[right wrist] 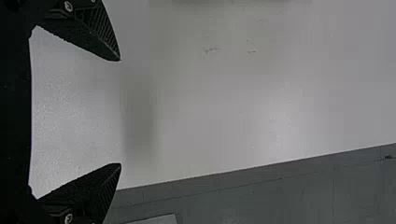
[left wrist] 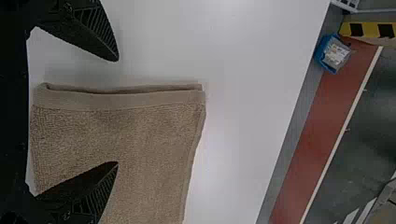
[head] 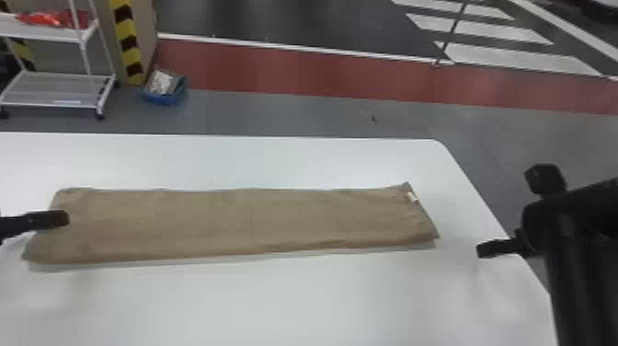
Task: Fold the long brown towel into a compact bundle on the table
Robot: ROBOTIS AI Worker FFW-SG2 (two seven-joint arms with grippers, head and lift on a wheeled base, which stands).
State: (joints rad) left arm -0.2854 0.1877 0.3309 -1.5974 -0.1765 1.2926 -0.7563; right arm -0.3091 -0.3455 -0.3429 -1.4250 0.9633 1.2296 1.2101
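The brown towel (head: 239,221) lies flat as a long strip across the white table, with a small white tag at its right end. At the towel's left end, my left gripper (head: 59,218) hangs over the cloth. In the left wrist view the left gripper (left wrist: 117,112) has its fingers wide apart, with the folded end edge of the towel (left wrist: 126,135) between and beyond them. My right gripper (head: 483,250) is off to the right of the towel, above the table's right edge. The right wrist view has the right gripper (right wrist: 120,112) spread over bare tabletop.
The white table (head: 294,299) ends at a slanting right edge beneath my right arm. On the floor beyond its far edge are a blue bin (head: 163,87) and a white wheeled rack (head: 50,87), beside a yellow-and-black striped post (head: 128,43).
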